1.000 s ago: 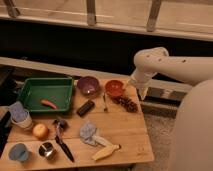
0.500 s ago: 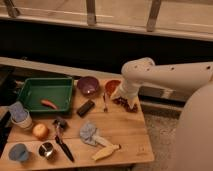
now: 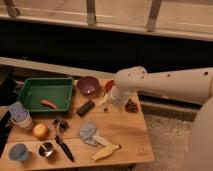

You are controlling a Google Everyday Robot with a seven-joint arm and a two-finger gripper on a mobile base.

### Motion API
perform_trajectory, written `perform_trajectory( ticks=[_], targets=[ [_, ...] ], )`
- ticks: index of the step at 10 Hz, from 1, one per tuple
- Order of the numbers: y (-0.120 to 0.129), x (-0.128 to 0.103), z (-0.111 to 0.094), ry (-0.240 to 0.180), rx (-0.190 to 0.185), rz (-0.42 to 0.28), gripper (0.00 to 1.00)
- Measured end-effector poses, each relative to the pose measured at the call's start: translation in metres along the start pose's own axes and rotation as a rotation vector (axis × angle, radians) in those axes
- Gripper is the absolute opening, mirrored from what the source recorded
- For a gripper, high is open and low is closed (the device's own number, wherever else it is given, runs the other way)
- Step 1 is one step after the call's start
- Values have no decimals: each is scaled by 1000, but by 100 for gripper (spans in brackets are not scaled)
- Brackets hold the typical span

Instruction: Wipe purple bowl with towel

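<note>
Purple bowl [image 3: 88, 85] sits at the far edge of the wooden desk [image 3: 127, 137], just right of the green tray [image 3: 30, 86] and just left of the orange-red bowl [image 3: 108, 85], in the same spot as a second ago. Towel [image 3: 88, 133] lies crumpled near the front of the desk, well apart from the purple bowl, with the pale yellow banana-like thing [image 3: 106, 152] touching its lower right side; neither has shifted.

What has changed is the arm. A second ago its white wrist stood higher and further right, clear of the orange-red bowl. It has since swung down and to the left and now covers most of that bowl. The hand [image 3: 106, 102] hangs well above the desk, just right of the black block [image 3: 86, 107] and left of the dark reddish thing [image 3: 131, 105]. It is spread wide and holds nothing, well short of the towel
</note>
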Motion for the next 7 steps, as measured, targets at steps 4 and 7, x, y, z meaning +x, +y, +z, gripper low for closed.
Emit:
perform_trajectory(
  ticks=[4, 7],
  targets=[
    [5, 3, 6, 18, 12, -24, 72],
    [35, 15, 31, 77, 25, -125, 72]
  ],
)
